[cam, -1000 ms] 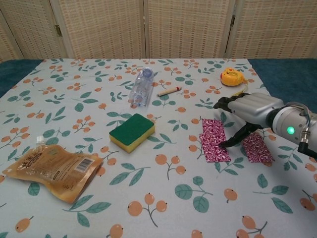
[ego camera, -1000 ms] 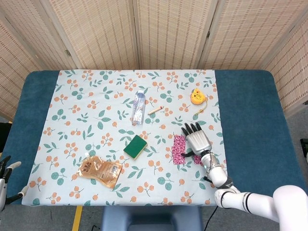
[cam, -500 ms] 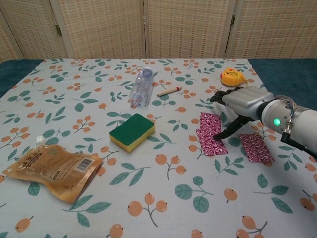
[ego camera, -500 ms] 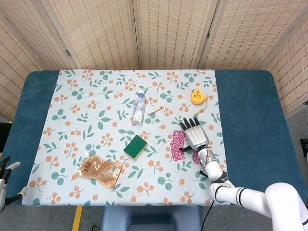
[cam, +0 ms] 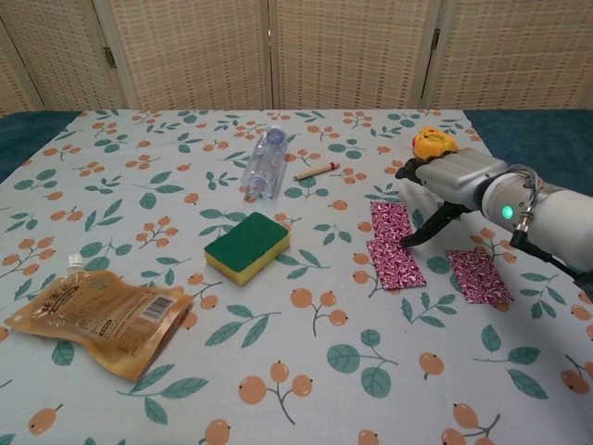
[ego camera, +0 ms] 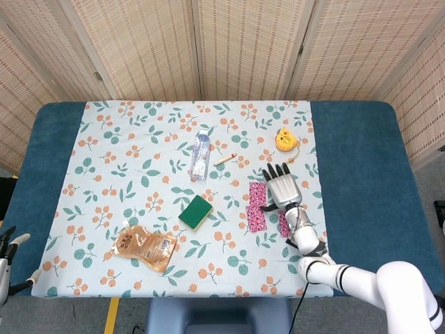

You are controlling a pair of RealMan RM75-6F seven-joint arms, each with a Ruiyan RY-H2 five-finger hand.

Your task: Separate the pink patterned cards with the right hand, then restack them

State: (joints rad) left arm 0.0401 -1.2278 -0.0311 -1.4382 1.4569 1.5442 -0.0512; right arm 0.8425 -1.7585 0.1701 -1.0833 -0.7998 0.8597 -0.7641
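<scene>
Three pink patterned cards lie on the floral cloth at the right. In the chest view one card (cam: 390, 221) lies farthest away, a second card (cam: 397, 262) overlaps its near edge, and a third card (cam: 478, 275) sits apart to the right. The head view shows the same far card (ego camera: 258, 192) and the middle card (ego camera: 255, 216), with the third card (ego camera: 284, 227) mostly hidden under my forearm. My right hand (cam: 453, 176) (ego camera: 280, 188) hovers flat over them with fingers spread and a thumb tip (cam: 413, 239) down at the right edge of the two overlapping cards. It holds nothing. My left hand (ego camera: 7, 240) hangs off the table's front left corner.
A green and yellow sponge (cam: 246, 246) lies left of the cards. A clear bottle (cam: 263, 174) and a small wooden stick (cam: 317, 171) are farther back. A yellow tape measure (cam: 433, 142) sits just behind my right hand. A brown pouch (cam: 97, 315) lies at the front left.
My right hand has slid away from me across the table. The left pile has spread into two overlapping cards, the upper one dragged farther away. The right card has not moved.
</scene>
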